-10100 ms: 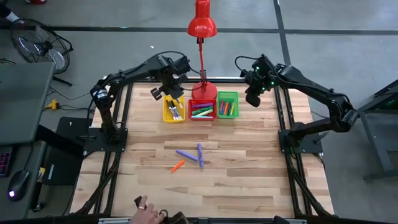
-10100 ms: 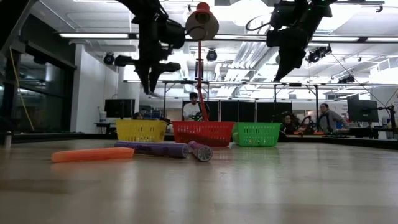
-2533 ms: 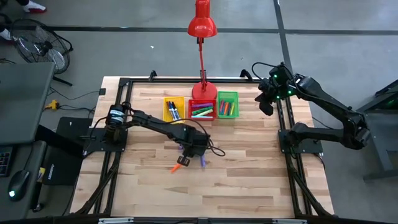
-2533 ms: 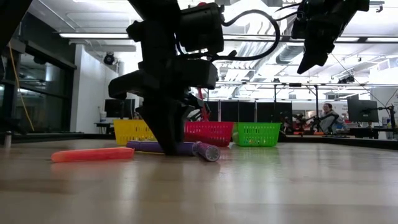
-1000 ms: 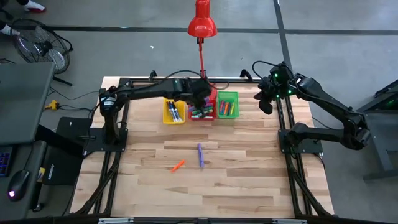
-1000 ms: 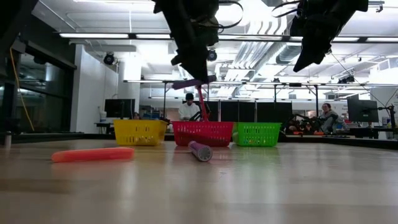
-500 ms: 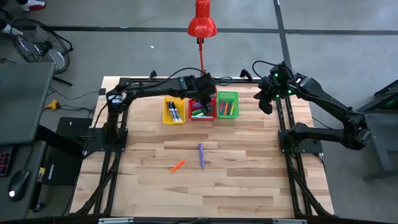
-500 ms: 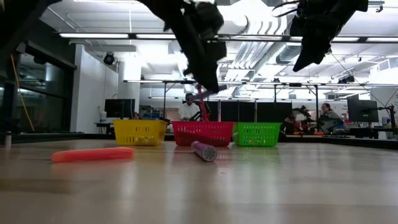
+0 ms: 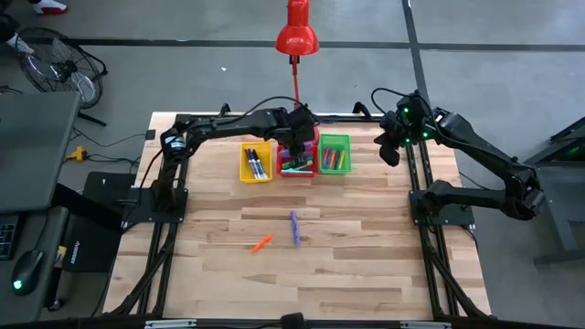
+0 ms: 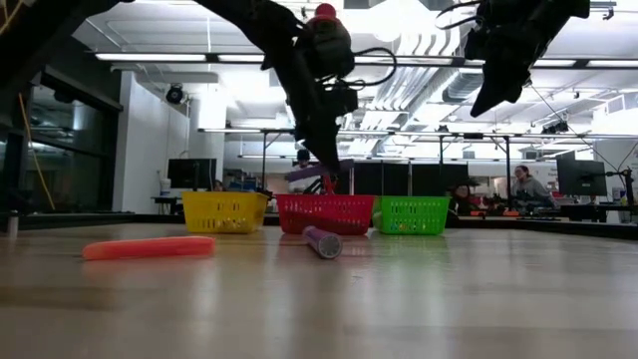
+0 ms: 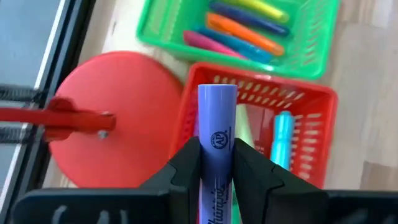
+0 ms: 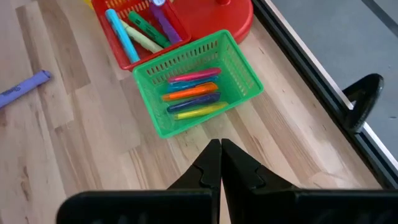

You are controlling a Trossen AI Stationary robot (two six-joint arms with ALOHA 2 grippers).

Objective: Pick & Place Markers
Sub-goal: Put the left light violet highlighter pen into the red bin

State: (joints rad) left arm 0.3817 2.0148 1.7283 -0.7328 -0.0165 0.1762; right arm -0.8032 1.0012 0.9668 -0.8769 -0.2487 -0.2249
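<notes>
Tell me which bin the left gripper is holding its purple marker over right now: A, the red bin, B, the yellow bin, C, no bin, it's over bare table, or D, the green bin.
A: in the left wrist view the left gripper is shut on the purple marker directly above the red bin, and the high view puts that gripper over the middle bin of the row.

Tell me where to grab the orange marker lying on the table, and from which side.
Grip the orange marker at its middle, coming straight down from above. It lies flat on the bare table, slanted, apart from the purple marker, so nothing crowds it. Probably best to turn the tool so its fingers close across the slim barrel, not along it.
</notes>
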